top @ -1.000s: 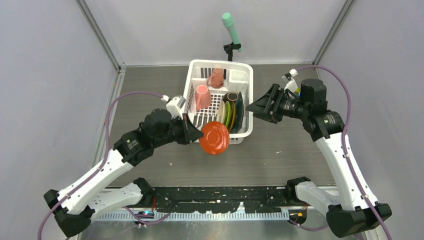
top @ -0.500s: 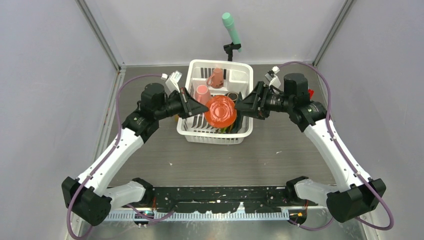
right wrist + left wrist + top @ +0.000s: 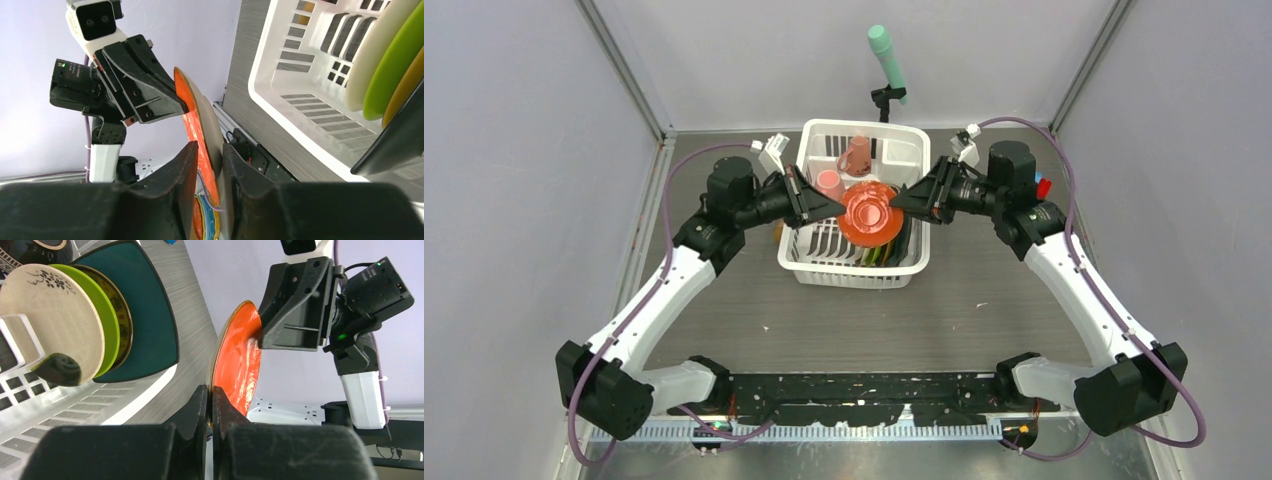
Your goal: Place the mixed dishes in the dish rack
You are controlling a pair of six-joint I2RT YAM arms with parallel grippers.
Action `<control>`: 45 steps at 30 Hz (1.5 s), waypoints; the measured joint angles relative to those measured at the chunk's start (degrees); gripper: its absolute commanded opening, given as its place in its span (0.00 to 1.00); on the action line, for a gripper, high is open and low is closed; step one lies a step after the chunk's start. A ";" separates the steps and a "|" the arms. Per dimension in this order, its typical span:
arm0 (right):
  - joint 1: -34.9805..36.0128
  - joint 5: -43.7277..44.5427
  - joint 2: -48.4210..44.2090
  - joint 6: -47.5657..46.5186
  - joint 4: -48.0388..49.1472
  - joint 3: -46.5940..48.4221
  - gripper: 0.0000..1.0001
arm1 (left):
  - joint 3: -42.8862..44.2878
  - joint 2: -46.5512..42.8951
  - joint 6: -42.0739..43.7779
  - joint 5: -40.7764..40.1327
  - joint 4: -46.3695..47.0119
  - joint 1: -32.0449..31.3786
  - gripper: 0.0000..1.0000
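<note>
Grey table (image 3: 984, 300). My left gripper (image 3: 836, 208) clamps red-orange dish (image 3: 869, 212); right gripper (image 3: 896, 205) straddles its 3 o'clock rim, grip unclear. Tug-of-war could drop it.

At the middle of the table's (image 3: 984, 300) far edge, the dish rack (image 3: 824, 268) holds plates (image 3: 60, 320) on its right and mugs (image 3: 856, 157) far left. A dish (image 3: 869, 213) hangs above it between left gripper (image 3: 836, 208) and right gripper (image 3: 894, 205).

Top external: fixed above and behind the arm bases (image 3: 1034, 378), looking down on the whole table (image 3: 984, 310). Wrist cameras: close in, facing one another across the red-orange dish (image 3: 867, 213); all three views share it and the dish rack (image 3: 854, 275).
</note>
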 measured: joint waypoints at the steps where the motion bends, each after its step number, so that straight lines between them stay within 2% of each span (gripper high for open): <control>1: 0.00 -0.13 0.04 0.46 0.59 -0.15 0.24 | 0.00 0.11 -0.26 0.11 0.04 0.04 0.00; 4: 0.00 -0.48 0.68 1.77 2.19 -0.55 0.12 | 0.00 0.15 -0.92 0.28 0.87 0.31 0.00; 5: 0.00 -0.59 0.92 1.88 2.54 -0.55 0.04 | 0.00 0.15 -1.18 0.22 0.98 0.50 0.00; 7: 0.15 -0.72 1.29 1.57 2.89 -0.57 0.01 | 0.00 0.24 -1.84 -0.02 1.18 0.90 0.03; 10: 0.63 -0.02 1.81 0.74 2.64 -0.61 0.01 | 0.52 0.48 -2.12 -0.61 0.04 1.42 0.34; 13: 1.29 1.95 2.36 0.66 -0.98 -0.17 0.00 | 2.16 0.50 1.60 -2.73 -3.02 1.90 0.59; 15: 2.12 5.27 2.91 -0.28 -5.25 1.73 0.00 | 3.41 0.35 4.98 -5.77 -6.84 2.10 0.71; 17: 3.06 9.46 3.56 -1.79 -9.53 4.52 0.00 | 3.98 -0.17 8.22 -9.18 -10.51 2.36 0.75; 24: 9.92 27.52 8.79 -6.14 -22.75 16.85 0.00 | 4.04 -3.65 17.64 -23.37 -22.14 2.73 0.79; 27: 14.86 37.38 13.66 -7.78 -29.49 23.58 0.00 | 3.78 -5.38 20.24 -31.17 -25.73 2.73 0.79; 32: 22.43 53.79 25.38 -8.70 -42.38 38.25 0.00 | 0.42 -7.13 21.92 -39.06 -27.34 2.73 0.77; 35: 25.79 62.55 32.98 -8.13 -49.31 47.87 0.00 | -1.73 -6.71 22.08 -39.85 -27.63 2.73 0.73; 38: 28.15 67.65 38.66 -7.78 -54.07 54.18 0.00 | -3.52 -6.75 23.45 -37.00 -26.86 2.73 0.63; 41: 29.38 68.26 41.62 -7.48 -56.59 55.91 0.00 | -6.47 -8.76 26.97 -32.76 -22.21 2.05 0.63; 45: 29.07 65.70 42.36 -6.43 -57.99 56.98 0.00 | -12.11 -16.20 37.35 -30.42 -14.51 -1.18 0.63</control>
